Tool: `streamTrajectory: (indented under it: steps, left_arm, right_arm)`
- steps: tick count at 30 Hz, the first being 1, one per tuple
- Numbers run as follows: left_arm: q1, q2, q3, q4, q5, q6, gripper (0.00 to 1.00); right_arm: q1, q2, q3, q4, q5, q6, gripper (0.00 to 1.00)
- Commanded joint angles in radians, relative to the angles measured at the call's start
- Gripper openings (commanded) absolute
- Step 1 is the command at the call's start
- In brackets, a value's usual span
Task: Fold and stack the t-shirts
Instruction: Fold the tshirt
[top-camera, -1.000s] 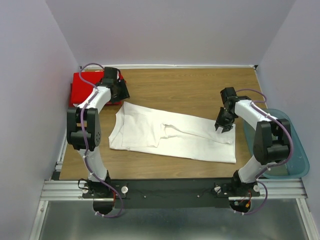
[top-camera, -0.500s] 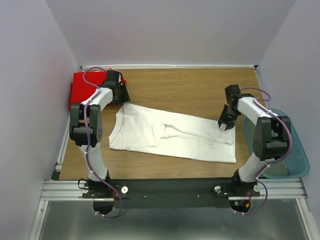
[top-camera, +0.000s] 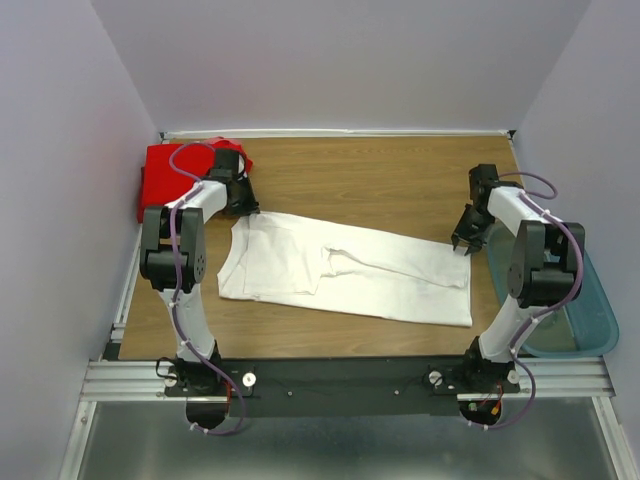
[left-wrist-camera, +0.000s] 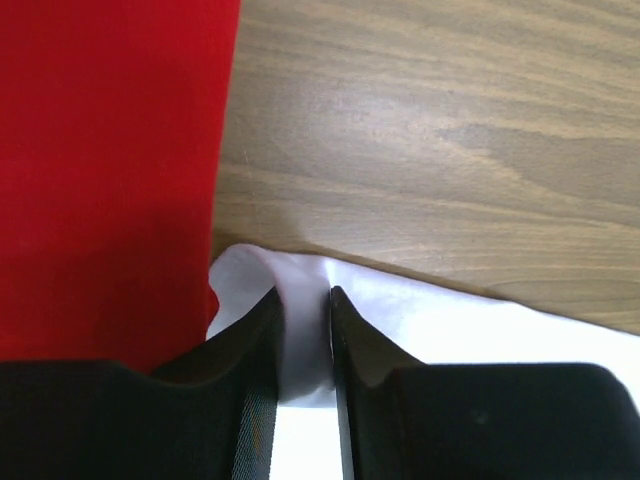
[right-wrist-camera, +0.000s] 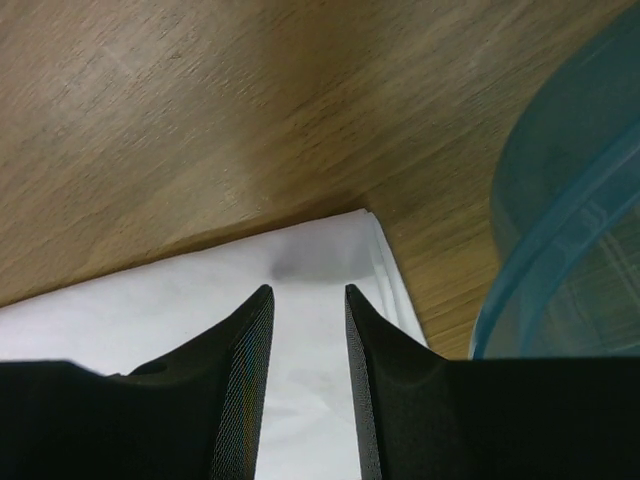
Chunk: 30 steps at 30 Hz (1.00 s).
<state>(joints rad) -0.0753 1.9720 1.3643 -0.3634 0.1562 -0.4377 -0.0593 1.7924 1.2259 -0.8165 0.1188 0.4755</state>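
Note:
The white t-shirt (top-camera: 350, 270) lies folded lengthwise across the wooden table, with no print showing. The red t-shirt (top-camera: 165, 175) lies folded at the back left. My left gripper (top-camera: 243, 205) sits at the white shirt's far left corner, right beside the red shirt (left-wrist-camera: 100, 150). In the left wrist view this gripper (left-wrist-camera: 305, 300) is shut on a raised fold of white cloth (left-wrist-camera: 450, 320). My right gripper (top-camera: 464, 243) is at the shirt's far right corner. In the right wrist view it (right-wrist-camera: 308, 292) is open, jaws a little apart over the flat white cloth (right-wrist-camera: 150, 310).
A translucent blue tub (top-camera: 565, 300) stands at the table's right edge, close to my right gripper; its rim shows in the right wrist view (right-wrist-camera: 560, 220). Bare wood table (top-camera: 380, 180) lies behind the shirt. Purple walls close in the left, back and right.
My left gripper has moved down from over the red shirt to the white shirt's far left corner. My right gripper has moved right and back to the far right corner.

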Motion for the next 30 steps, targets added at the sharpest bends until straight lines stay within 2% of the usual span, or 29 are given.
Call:
streamTrajectory:
  steps: [1,4,6,13,30]
  left_arm:
    - [-0.003,0.021,-0.031,0.034,0.033,-0.003,0.21]
    - [-0.001,0.013,-0.045,0.032,0.004,0.001,0.08]
    - [0.003,0.001,-0.057,0.030,-0.032,0.014,0.04]
    - [0.045,-0.025,-0.094,0.024,-0.095,0.034,0.04]
    - [0.063,-0.028,-0.111,0.029,-0.058,0.079,0.04]
  right_arm:
    - [-0.005,0.022,0.026,0.004,0.036,-0.021,0.42]
    - [-0.007,0.031,0.024,0.008,0.041,-0.018,0.42]
    - [-0.007,0.036,0.021,0.011,0.048,-0.018,0.42]
    - [-0.008,0.056,0.046,0.016,0.061,-0.021,0.42]
    - [-0.008,0.159,0.135,0.092,-0.018,-0.031,0.44]
